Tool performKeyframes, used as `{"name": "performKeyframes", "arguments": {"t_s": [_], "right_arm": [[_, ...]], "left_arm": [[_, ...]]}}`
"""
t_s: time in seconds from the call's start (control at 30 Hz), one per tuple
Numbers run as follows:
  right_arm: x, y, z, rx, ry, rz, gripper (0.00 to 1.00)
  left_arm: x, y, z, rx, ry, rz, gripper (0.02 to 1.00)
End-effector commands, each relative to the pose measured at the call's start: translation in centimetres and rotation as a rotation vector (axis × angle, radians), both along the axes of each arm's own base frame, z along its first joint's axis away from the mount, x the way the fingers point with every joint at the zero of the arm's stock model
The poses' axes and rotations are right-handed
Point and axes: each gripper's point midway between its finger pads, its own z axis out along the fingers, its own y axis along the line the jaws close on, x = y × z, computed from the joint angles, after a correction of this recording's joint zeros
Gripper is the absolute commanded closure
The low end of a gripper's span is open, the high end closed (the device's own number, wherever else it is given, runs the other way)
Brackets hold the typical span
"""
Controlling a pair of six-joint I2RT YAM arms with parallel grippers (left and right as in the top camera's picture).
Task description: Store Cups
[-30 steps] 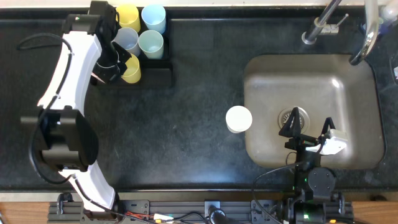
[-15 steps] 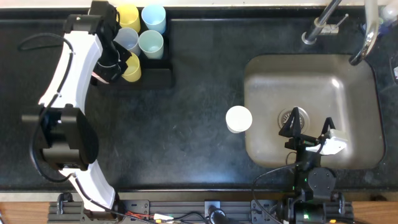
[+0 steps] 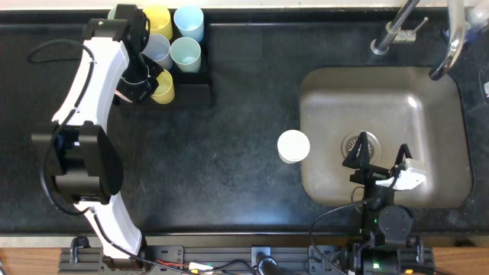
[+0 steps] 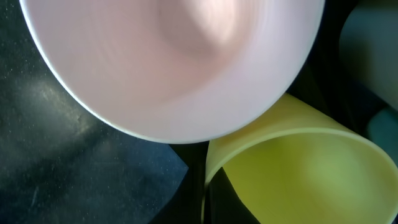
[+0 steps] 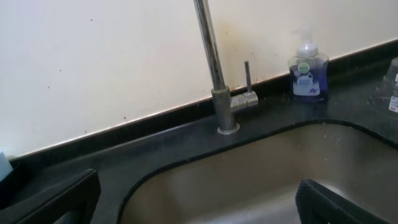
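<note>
1. Risk of toppling: a tilted yellow plastic cup (image 3: 162, 85) is held by its rim in the left gripper, at the front of the black cup rack (image 3: 195, 93). In my judgement, a sideways move of that arm could knock it over or push it onto the dark stone worktop (image 3: 229, 176).
2. Risk of a bad seat: a pale pink round cup (image 4: 174, 62) sits very close beneath the left wrist camera, right by the yellow cup's rim. If lowered from here, the yellow cup could land on the pink cup's rim rather than in a free slot, then jam or roll.
3. Risk of collision: four upright cups in yellow and pale blue crowd the back of the rack, near the wrist.
4. Left jaws: closed on the yellow cup's rim.
5. Left arm pose: stretched from its base up the worktop's left side, with the wrist bent over the rack's left end.
6. Right arm pose: folded close to its base, with the right gripper (image 3: 377, 156) above the stainless steel sink (image 3: 428, 99). Its jaws are spread wide and hold nothing.
7. Outstanding item: a white round cup (image 3: 293, 146) stands at the sink's left rim, well apart from the rack and not yet stored.
</note>
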Motion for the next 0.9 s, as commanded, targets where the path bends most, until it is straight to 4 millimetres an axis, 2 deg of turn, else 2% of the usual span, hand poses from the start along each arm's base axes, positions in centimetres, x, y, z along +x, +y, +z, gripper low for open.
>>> {"name": "performKeyframes", "arguments": {"t_s": [0.03, 0.07, 0.13, 0.2, 0.33, 0.4, 0.5, 0.73, 0.9], "right_arm": [[0.0, 0.0, -0.3, 0.004, -0.002, 0.0, 0.005], [0.0, 0.0, -0.3, 0.004, -0.002, 0.0, 0.005], [0.0, 0.0, -0.3, 0.004, -0.002, 0.0, 0.003], [0.0, 0.0, -0.3, 0.004, -0.002, 0.0, 0.003], [0.0, 0.0, -0.3, 0.004, -0.002, 0.0, 0.003], [0.0, 0.0, -0.3, 0.004, -0.002, 0.0, 0.003], [0.0, 0.0, -0.3, 0.004, -0.002, 0.0, 0.003], [0.0, 0.0, -0.3, 0.004, -0.002, 0.0, 0.003], [0.0, 0.0, -0.3, 0.004, -0.002, 0.0, 0.003]], "left_arm": [[0.0, 0.7, -0.6, 0.02, 0.016, 0.025, 0.904], [0.0, 0.7, -0.6, 0.02, 0.016, 0.025, 0.798], [0.0, 0.7, -0.6, 0.02, 0.016, 0.025, 0.478], [0.0, 0.7, -0.5, 0.02, 0.016, 0.025, 0.397], [0.0, 0.7, 0.4, 0.019, -0.005, 0.025, 0.336], [0.0, 0.7, 1.2, 0.018, -0.027, 0.024, 0.259], [0.0, 0.7, 3.1, 0.016, -0.077, 0.016, 0.018], [-1.2, 0.9, 9.7, 0.023, -0.239, 0.006, 0.018], [-2.7, 1.0, 14.6, 0.046, -0.366, -0.119, 0.018]]}}
